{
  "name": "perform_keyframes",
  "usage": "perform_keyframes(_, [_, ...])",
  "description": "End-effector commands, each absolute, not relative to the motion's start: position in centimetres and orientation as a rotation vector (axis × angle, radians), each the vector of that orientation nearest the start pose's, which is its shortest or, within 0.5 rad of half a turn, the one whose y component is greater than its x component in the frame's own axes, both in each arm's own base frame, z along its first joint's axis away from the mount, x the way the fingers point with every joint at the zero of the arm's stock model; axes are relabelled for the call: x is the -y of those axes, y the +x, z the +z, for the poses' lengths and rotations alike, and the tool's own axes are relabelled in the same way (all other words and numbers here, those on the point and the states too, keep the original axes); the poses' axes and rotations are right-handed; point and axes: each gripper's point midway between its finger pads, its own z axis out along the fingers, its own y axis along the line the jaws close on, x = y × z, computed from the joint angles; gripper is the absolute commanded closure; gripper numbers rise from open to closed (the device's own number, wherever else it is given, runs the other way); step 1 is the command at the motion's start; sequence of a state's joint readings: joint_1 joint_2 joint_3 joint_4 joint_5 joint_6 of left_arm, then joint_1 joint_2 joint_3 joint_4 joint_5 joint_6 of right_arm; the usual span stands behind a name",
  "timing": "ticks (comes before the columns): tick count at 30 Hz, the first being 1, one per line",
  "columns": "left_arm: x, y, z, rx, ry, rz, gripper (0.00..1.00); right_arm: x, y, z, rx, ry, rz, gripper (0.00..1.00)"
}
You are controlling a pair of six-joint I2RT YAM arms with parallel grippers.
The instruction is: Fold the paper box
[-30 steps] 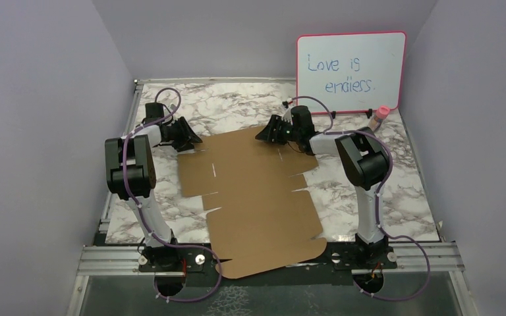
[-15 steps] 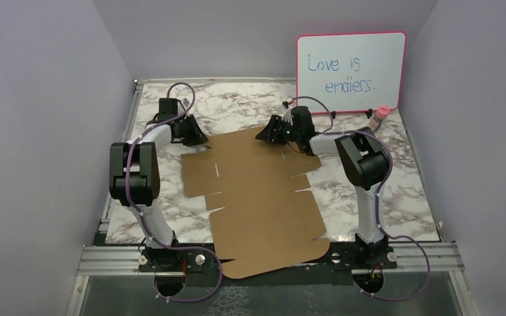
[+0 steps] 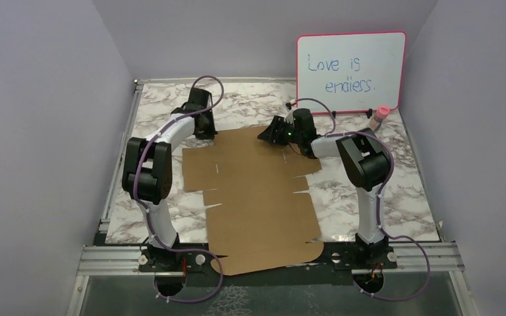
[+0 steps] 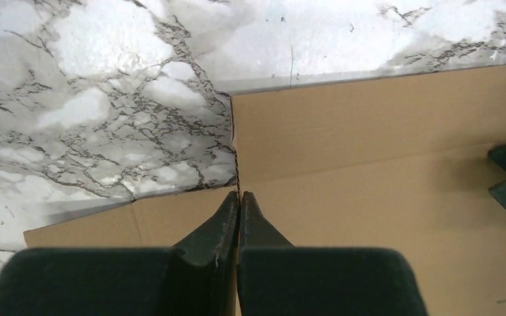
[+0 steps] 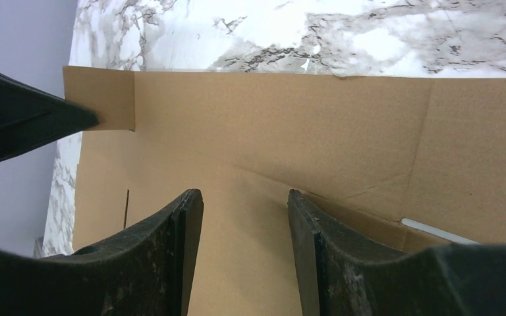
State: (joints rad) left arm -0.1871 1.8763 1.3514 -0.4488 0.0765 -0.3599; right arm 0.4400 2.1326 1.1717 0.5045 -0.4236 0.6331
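Paper box [image 3: 257,197]: flat cardboard sheet on the table [image 3: 395,197], near end overhanging the edge. Likely light and stiff, bending only at creases; best taken by a flap edge. Left hand [image 4: 239,197] pressed together at the far-left notch, perhaps touching. Right hand [image 5: 245,204] spread over the far flap, holding nothing.

The one thing to read in here is on the pink-framed whiteboard [image 3: 350,69], which stands upright at the far right of the desk [image 3: 250,105], against the back wall. It's handwritten in thin blue marker, in two lines: "Love is" on top and "endless." underneath, with a full stop after it. The L is a capital and the rest is lower case. The lower line starts a little to the right of the upper one.
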Motion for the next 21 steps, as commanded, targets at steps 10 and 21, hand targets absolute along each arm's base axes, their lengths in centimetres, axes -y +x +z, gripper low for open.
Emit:
perform_keyframes(10, [13.5,45.8,6.2,-2.581,0.030,0.109,1.00,-29.6,43.6,2.2,-2.242,0.036,0.929,0.44])
perform_keyframes(21, [13.0,46.6,10.4,-2.507,0.029,0.074,0.70,-29.7,43.9,3.4,-2.209,0.001,0.927,0.42])
